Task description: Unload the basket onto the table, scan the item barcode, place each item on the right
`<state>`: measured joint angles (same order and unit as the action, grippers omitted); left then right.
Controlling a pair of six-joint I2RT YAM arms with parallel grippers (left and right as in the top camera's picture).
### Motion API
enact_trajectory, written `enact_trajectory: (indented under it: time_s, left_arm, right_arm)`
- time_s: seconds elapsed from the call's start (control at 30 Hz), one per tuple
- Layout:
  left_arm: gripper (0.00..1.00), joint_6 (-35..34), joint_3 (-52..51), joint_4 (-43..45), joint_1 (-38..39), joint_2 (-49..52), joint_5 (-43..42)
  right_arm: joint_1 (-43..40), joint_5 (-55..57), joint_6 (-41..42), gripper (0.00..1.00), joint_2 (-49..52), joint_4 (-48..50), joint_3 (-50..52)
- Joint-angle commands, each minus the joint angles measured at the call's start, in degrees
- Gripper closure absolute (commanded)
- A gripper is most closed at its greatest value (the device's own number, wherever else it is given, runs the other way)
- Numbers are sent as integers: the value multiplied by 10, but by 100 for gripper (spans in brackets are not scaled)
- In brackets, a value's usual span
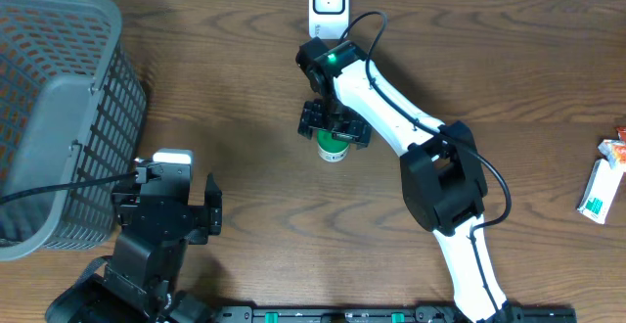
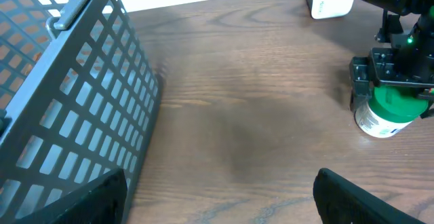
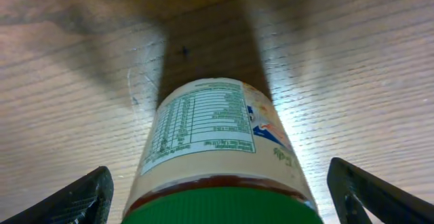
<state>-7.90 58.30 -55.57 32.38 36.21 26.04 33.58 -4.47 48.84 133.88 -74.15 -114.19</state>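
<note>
— What's on the left?

— A grey basket [image 1: 49,117] fills the bench's [image 1: 245,69] left edge. My left end effector [image 2: 217,203] sits by the near-left corner beside it, fingers spread wide with only bare wood between them.

— And the item?

— The bottle [image 1: 333,151], green cap and white label, stands upright in the middle of the bench. It is a little nearer the far edge, in front of the white scanner [image 1: 329,0] at that edge.

— Is it gripped?

— No. My right end effector [image 1: 335,127] hangs over it with the jaws apart, one finger on each side. The wrist view shows a gap on both sides.

— Anything further right?

— Two small packets [image 1: 602,191] at the right edge.
</note>
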Motion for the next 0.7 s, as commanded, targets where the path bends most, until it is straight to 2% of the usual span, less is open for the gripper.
enact_trajectory:
  time_s: [0.0, 0.3, 0.67]
  left_arm:
    - [12, -3, -1, -1, 2, -2, 6]
    - [12, -3, -1, -1, 2, -2, 6]
    - [12, -3, -1, -1, 2, -2, 6]
  right_arm:
    - [11, -4, 49, 6, 10, 0, -2]
    - [21, -1, 62, 6, 20, 5, 10]
    - [10, -2, 34, 11, 48, 18, 11]
